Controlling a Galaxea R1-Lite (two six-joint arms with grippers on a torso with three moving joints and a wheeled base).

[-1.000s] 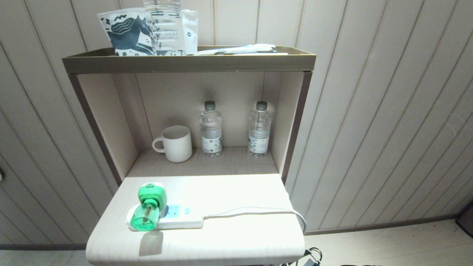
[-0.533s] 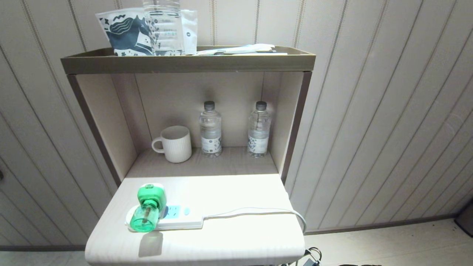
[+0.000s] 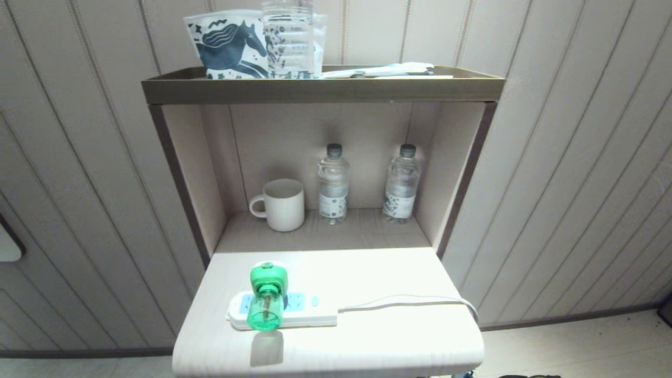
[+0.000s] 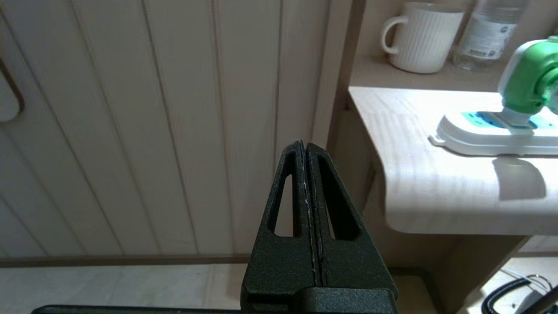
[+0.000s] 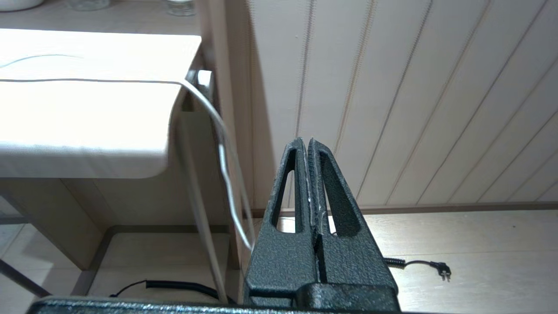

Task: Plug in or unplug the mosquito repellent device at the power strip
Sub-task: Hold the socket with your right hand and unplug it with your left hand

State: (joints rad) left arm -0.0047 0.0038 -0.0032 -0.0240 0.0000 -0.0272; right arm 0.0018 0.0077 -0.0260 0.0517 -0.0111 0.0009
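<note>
**Repellent device seated in strip, both arms idle**

Power strip (image 3: 283,311) lies flat on the white worktop (image 3: 367,346), long axis running across it, near the front edge. Taking the strip as reference: the mosquito repellent device (image 3: 268,296) stands plugged into its left-hand part, green head at the back and translucent green bottle tipped toward the front edge, overhanging the strip. One light-blue socket face shows to the left of the device, another to its right, then a small button. The white cord (image 3: 409,300) leaves the strip's right end, runs across the worktop and drops over the right edge.

Behind the strip, in the open shelf recess: a ribbed white mug (image 3: 281,205), and right of it two clear water bottles (image 3: 333,184) (image 3: 400,181), all upright. Above, on the shelf top, a bag printed with a horse (image 3: 231,47) and another clear bottle (image 3: 289,37).

Left gripper (image 4: 304,146) — jaws pressed fully together, holding nothing — sits low and left of the strip, off the worktop's left edge, well apart from the device.

Right gripper (image 5: 305,143) — jaws likewise closed and empty — sits low, beyond the worktop's right edge, near the hanging cord but not touching it.
</note>
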